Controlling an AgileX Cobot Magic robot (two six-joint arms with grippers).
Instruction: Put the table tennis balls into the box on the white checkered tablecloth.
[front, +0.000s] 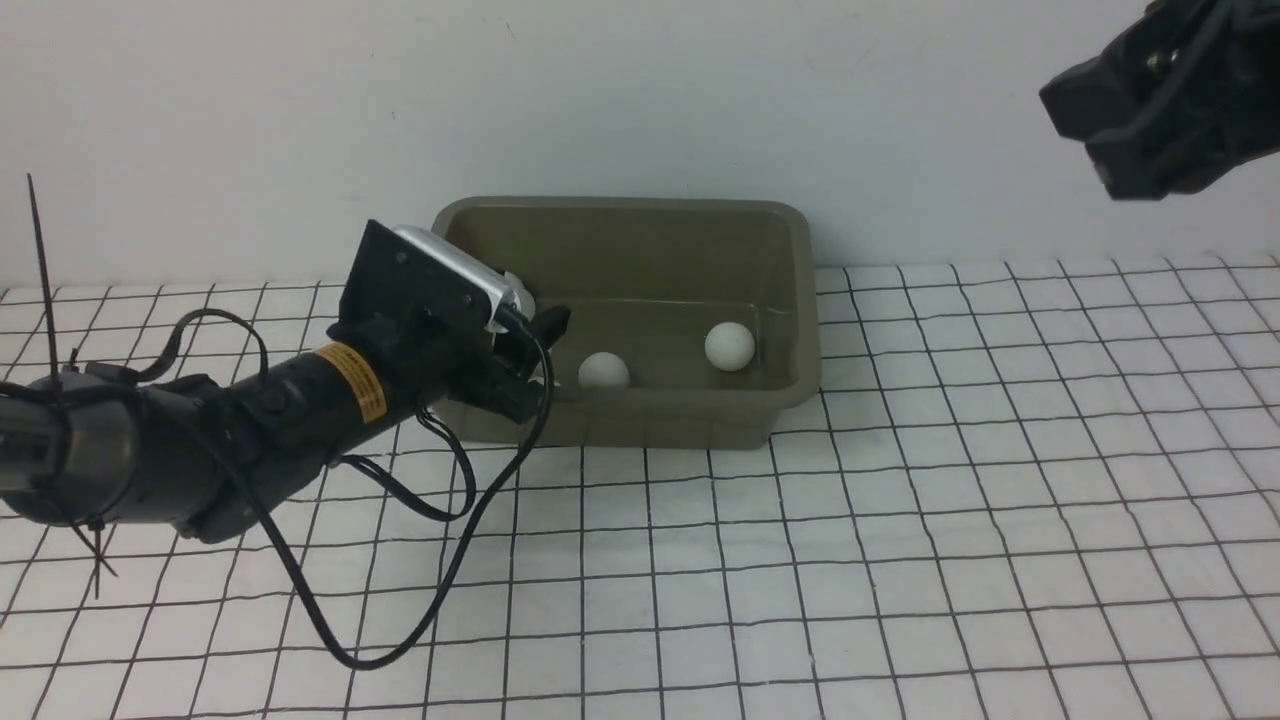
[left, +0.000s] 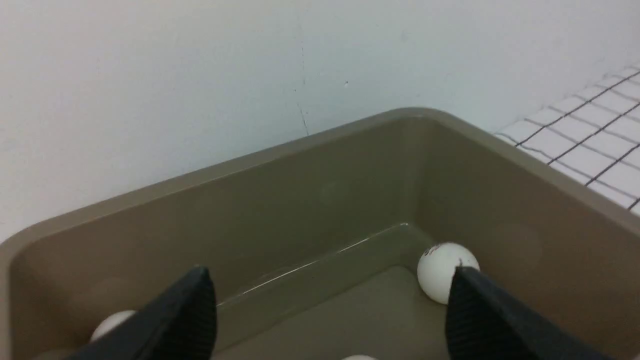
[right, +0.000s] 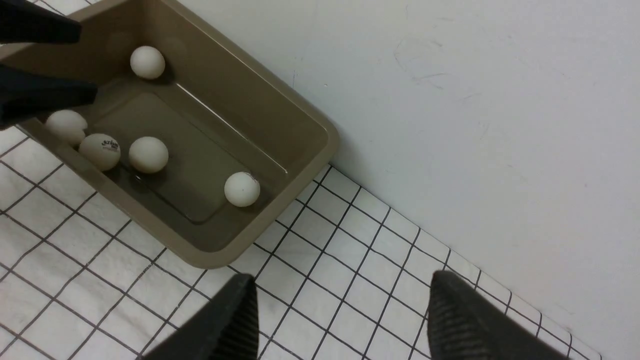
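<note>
The olive-grey box (front: 660, 425) stands on the white checkered tablecloth (front: 950, 520) against the wall. Two table tennis balls (front: 604, 372) (front: 729, 346) show inside it in the front view. The right wrist view shows several balls in the box (right: 300, 125), one in a corner (right: 147, 62), one alone (right: 242, 189), three close together (right: 100, 151). My left gripper (front: 540, 340) is open and empty over the box's left end, its fingers (left: 200, 305) apart, a ball (left: 440, 272) beyond them. My right gripper (right: 342, 290) is open and empty, raised high at the right (front: 1150, 110).
A white wall (front: 640, 100) rises directly behind the box. A black cable (front: 400, 640) hangs from my left arm and loops down onto the cloth in front of the box. The cloth (right: 100, 280) stretches to the right and the front.
</note>
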